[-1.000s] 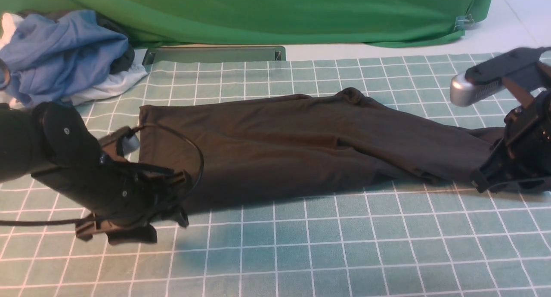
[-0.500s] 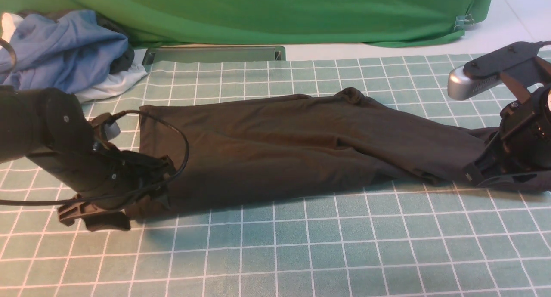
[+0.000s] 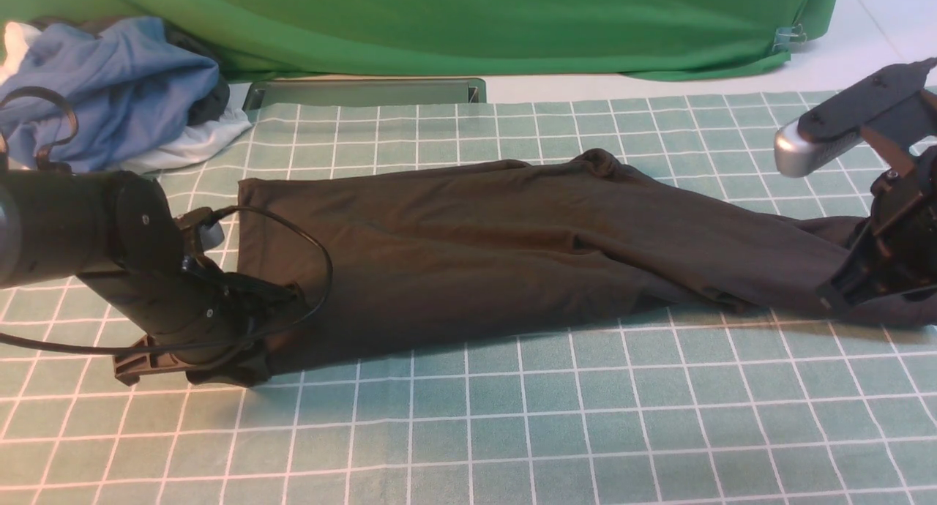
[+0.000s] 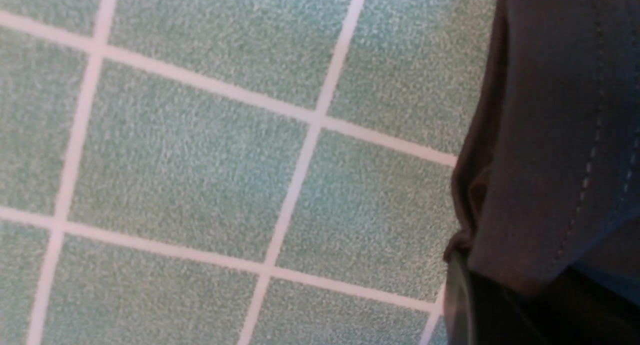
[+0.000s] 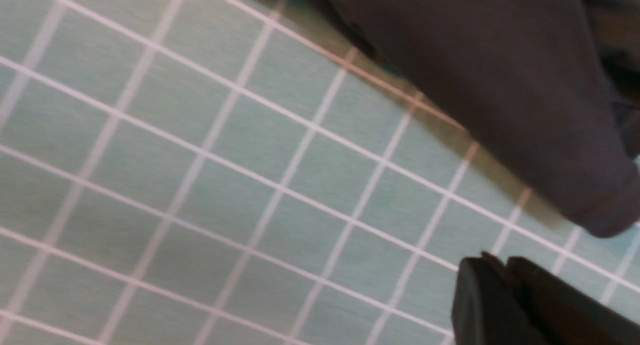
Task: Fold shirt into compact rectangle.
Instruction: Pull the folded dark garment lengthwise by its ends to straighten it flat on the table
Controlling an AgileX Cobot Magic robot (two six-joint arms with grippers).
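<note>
Your left tool (image 3: 245, 366) is clamped on the near left corner of the shirt (image 3: 468, 256), which lies stretched across the surface (image 3: 512, 432). Your right tool (image 3: 831, 304) sits just beside the shirt's other end, jaws almost together and holding nothing.

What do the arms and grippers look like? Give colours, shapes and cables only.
Both arms are matte black. The left arm is a thick cylinder with a round joint cap; a thin black cable loops off its wrist. The left gripper and right gripper are black and angular. A silver-tipped camera sits on the right arm.
</note>
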